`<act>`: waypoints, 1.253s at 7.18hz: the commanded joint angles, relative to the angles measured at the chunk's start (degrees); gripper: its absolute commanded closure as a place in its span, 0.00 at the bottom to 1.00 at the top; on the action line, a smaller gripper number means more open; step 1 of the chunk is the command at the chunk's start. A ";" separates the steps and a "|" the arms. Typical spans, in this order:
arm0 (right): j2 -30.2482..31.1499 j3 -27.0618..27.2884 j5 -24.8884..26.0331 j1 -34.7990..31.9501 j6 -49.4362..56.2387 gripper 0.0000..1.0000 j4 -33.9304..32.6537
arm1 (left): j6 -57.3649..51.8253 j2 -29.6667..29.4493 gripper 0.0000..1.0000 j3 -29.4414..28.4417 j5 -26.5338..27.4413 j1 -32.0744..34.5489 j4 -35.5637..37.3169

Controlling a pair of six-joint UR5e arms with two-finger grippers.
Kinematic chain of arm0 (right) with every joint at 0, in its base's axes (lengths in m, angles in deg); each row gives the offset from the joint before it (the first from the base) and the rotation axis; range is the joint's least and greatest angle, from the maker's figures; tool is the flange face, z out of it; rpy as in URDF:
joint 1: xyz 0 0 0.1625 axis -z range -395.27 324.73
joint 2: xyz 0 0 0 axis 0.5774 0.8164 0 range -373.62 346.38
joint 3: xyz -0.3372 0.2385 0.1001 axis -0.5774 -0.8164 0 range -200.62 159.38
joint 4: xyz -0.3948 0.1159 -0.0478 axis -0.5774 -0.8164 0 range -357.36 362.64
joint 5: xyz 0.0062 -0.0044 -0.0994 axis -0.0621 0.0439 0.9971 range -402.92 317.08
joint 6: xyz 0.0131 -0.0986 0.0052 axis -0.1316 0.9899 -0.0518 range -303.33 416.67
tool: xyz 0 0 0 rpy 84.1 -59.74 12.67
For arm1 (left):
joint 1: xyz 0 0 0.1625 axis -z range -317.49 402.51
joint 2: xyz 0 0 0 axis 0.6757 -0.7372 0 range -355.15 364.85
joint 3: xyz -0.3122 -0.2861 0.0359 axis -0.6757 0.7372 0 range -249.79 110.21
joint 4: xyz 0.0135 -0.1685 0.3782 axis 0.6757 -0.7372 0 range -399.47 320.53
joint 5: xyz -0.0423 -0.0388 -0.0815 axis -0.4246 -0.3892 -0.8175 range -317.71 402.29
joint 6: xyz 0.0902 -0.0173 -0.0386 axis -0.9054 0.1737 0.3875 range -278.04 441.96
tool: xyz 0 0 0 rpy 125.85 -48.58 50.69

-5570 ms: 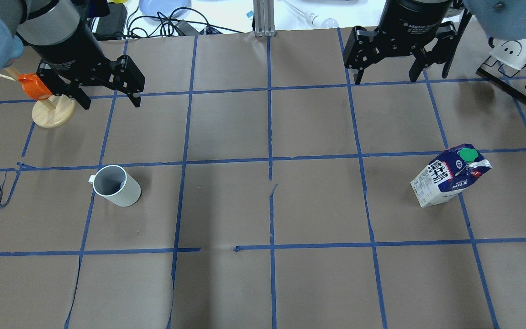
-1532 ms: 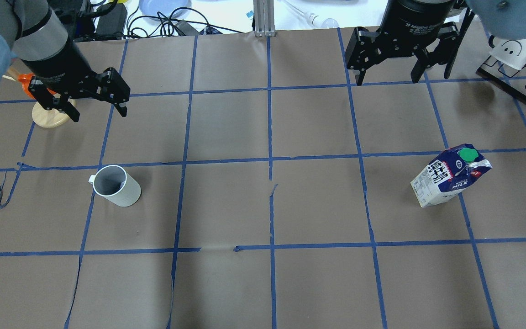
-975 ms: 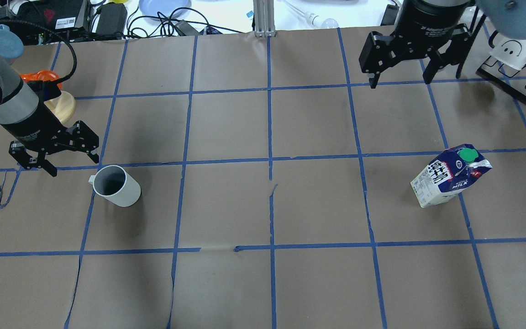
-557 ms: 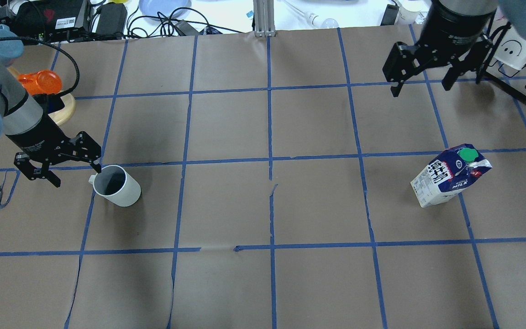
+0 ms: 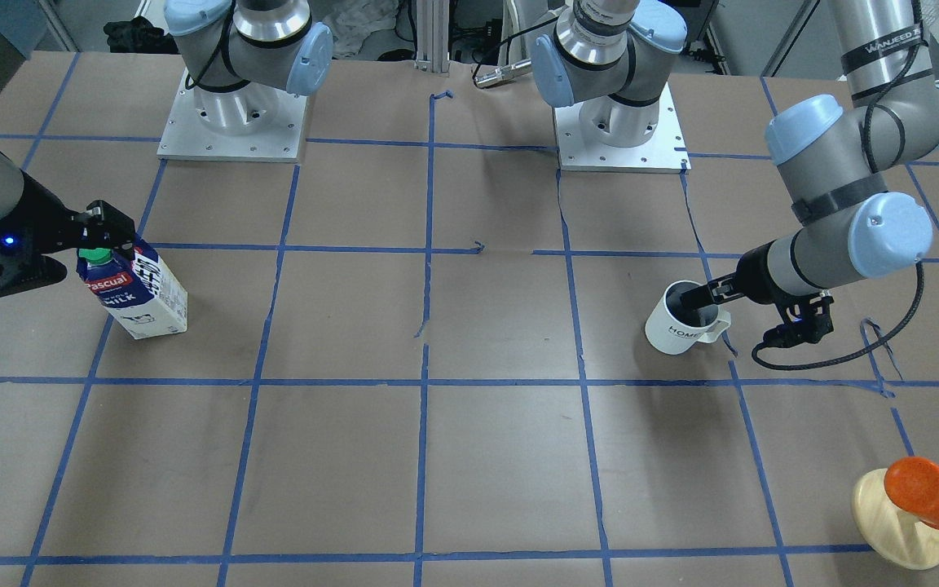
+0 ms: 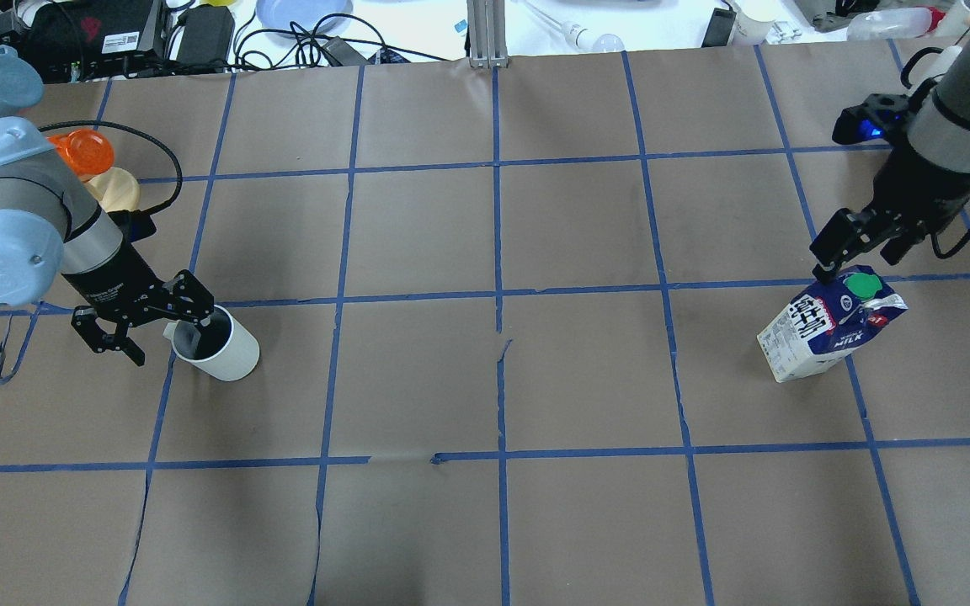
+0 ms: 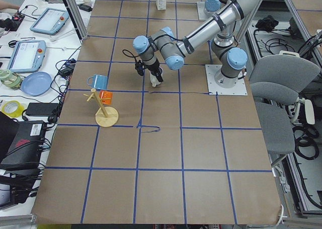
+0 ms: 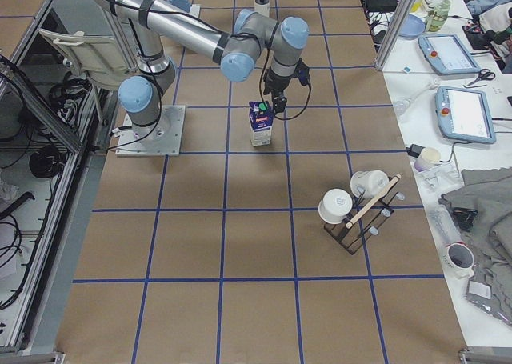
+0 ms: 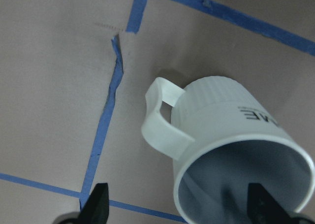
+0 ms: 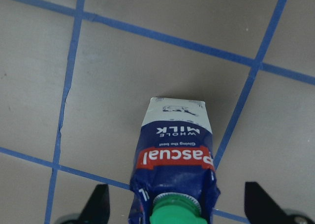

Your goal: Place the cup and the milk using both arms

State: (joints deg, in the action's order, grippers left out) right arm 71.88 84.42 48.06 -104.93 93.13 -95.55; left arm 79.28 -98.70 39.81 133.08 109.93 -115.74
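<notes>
Black and spread wide, the two-finger left gripper (image 9: pixel 179 207) straddles the handle side of the white ceramic cup with the dark grey inside (image 6: pixel 232 358). One finger (image 6: pixel 199 307) dips into the cup's mouth. The other (image 6: pixel 123 345) sits outside, past the white handle, and neither pad presses the wall. The cup stands upright on the brown paper-covered table with its blue tape grid (image 6: pixel 578 379), on the robot's left half, just beside a tape line. Its small dark "HOME" lettering is turned toward the operators' side.

The black two-finger right gripper (image 10: pixel 179 207), a blue light on its body, is equally wide. It has one finger on each side of the gable top of the dark blue and white milk carton with the green screw cap (image 6: pixel 822 332), apart from both faces. The carton stands upright on the robot's right half, well apart from the cup.

Beyond the left arm a pale wooden peg stand (image 5: pixel 897 522) carries an orange plastic cup (image 5: pixel 926 489). At the table's end on the robot's right, a black wire rack (image 8: pixel 352 240) holds white cups (image 8: pixel 334 206).
</notes>
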 commanded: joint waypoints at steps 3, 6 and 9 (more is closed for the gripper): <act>0.19 1.93 0.08 0.49 0.02 0.60 -0.95 | -0.05 -1.84 1.00 -0.44 0.00 0.00 1.29; 0.28 0.44 0.34 0.40 -0.07 0.72 -0.17 | 0.39 -0.97 1.00 -4.12 -0.27 0.69 -0.46; 0.54 -2.37 -0.45 0.32 -2.60 0.72 -0.25 | 10.54 -0.16 1.00 -14.98 -4.04 6.38 -7.22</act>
State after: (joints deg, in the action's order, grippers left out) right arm 72.31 83.94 48.19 -104.55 92.48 -95.79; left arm 84.86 -98.88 30.04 130.43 113.07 -120.47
